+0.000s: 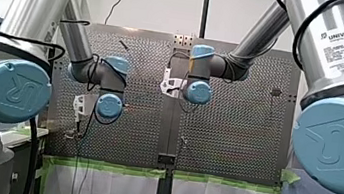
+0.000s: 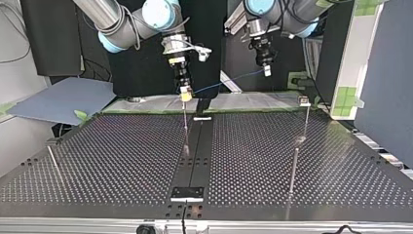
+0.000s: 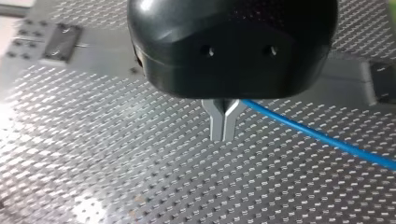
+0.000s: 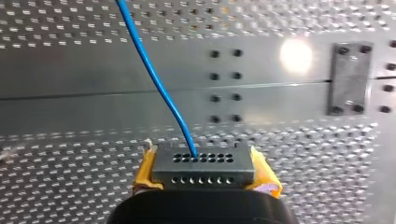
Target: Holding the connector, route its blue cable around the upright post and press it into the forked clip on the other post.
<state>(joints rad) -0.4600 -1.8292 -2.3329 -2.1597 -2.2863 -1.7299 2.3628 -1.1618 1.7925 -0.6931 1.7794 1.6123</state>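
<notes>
Clamping the grey perforated connector (image 4: 203,161) in our right gripper (image 4: 205,173), thin blue cable (image 4: 154,74) in left gripper (image 3: 223,126), we needed steady tension.

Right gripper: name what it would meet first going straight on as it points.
Probably the perforated table: the right gripper points straight down at it. A thin post stands near that line; depth is unclear.

Bright overhead light leaves a round white glare spot on the shiny table (image 4: 70,98) ahead of the right claw (image 4: 205,169), a paler sheen beside the left claw (image 3: 223,125), and dim, dark surroundings behind both claws.
</notes>
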